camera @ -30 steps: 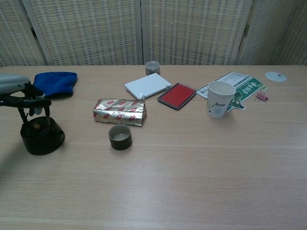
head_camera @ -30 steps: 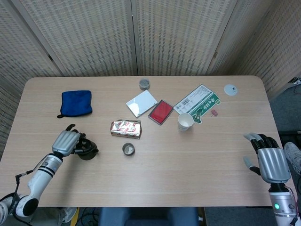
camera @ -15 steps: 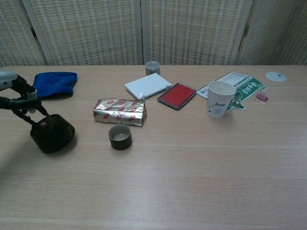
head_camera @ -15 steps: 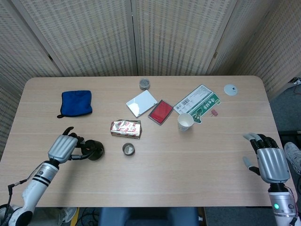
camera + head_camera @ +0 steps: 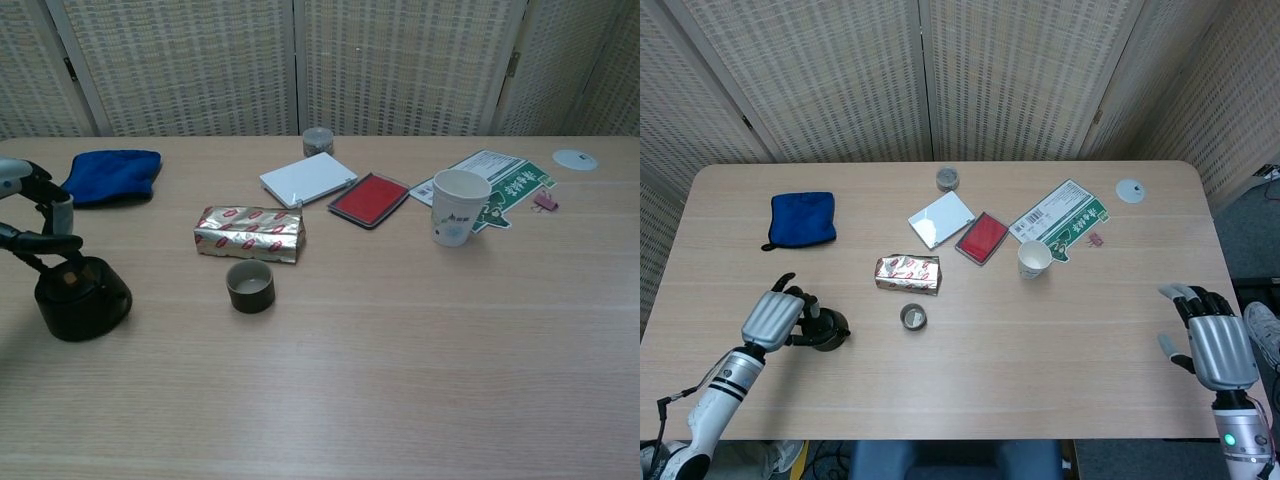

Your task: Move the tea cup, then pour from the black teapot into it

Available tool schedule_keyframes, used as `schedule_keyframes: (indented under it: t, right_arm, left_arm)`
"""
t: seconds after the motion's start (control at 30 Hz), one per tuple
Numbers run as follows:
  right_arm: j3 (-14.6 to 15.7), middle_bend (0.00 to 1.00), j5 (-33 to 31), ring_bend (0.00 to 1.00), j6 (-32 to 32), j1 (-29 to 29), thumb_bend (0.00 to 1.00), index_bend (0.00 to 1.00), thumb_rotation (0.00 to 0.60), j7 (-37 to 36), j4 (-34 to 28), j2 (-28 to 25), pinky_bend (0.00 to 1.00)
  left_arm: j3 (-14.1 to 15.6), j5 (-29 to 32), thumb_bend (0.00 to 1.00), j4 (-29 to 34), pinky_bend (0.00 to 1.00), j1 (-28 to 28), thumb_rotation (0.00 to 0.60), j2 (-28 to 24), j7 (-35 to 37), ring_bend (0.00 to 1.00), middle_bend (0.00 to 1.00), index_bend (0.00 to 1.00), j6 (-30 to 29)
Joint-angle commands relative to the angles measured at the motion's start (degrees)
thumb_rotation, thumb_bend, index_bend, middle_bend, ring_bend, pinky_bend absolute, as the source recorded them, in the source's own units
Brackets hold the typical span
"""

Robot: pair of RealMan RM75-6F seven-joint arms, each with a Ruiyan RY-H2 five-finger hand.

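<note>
The left hand (image 5: 773,316) has its fingers curled over the handle of the black teapot (image 5: 80,298), which sits upright on the table (image 5: 1040,340) near the front left edge; gripping from the side looks like the way to lift and tip it. Whether the fingers are truly clamped on the handle or just resting against it I cannot tell (the chest view shows them right at it). The tea cup (image 5: 913,317) stands to the pot's right, well apart, in front of a foil packet (image 5: 907,273), so the pot must travel over before pouring. The right hand (image 5: 1212,340) hovers at the table's far right edge, fingers spread, holding nothing
</note>
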State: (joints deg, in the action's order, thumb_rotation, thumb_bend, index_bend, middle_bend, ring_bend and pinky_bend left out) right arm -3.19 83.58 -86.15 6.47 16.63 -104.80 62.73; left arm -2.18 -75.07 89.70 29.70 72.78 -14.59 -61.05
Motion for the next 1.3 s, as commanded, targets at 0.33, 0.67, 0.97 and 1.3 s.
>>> schedule_keyframes:
  t: [0.33,0.67,0.97,1.3]
  right_arm:
    - [-0.3,0.24,-0.1,0.18,0.1,-0.4,0.25,0.24,0.6,-0.3,0.1,-0.1,0.25]
    - [-0.5,0.24,0.0,0.18,0.4,-0.6,0.25,0.24,0.6,-0.7,0.1,-0.1,0.25]
    - [-0.6,0.24,0.0,0.18,0.2,-1.0,0.25,0.24,0.6,-1.0,-0.1,-0.3,0.25]
    - [-0.5,0.24,0.3,0.18,0.0,-1.6,0.25,0.24,0.6,-2.1,0.3,-0.4,0.25]
  left_arm:
    - [0.3,0.3,0.14,-0.8,0.07,-0.4,0.191,0.4,-0.7,0.33,0.5,0.48,0.5]
    - [2.0,-2.2,0.14,1.0,0.07,-2.2,0.27,0.0,-2.8,0.28,0.36,0.29,-2.2]
    - [3.6,-4.2,0.13,4.0,0.07,-3.5,0.311,-1.3,-5.3,0.2,0.24,0.16,-3.4]
    - [4.2,-3.6,0.14,1.7,0.07,-3.9,0.37,0.3,-6.5,0.19,0.22,0.14,-2.0]
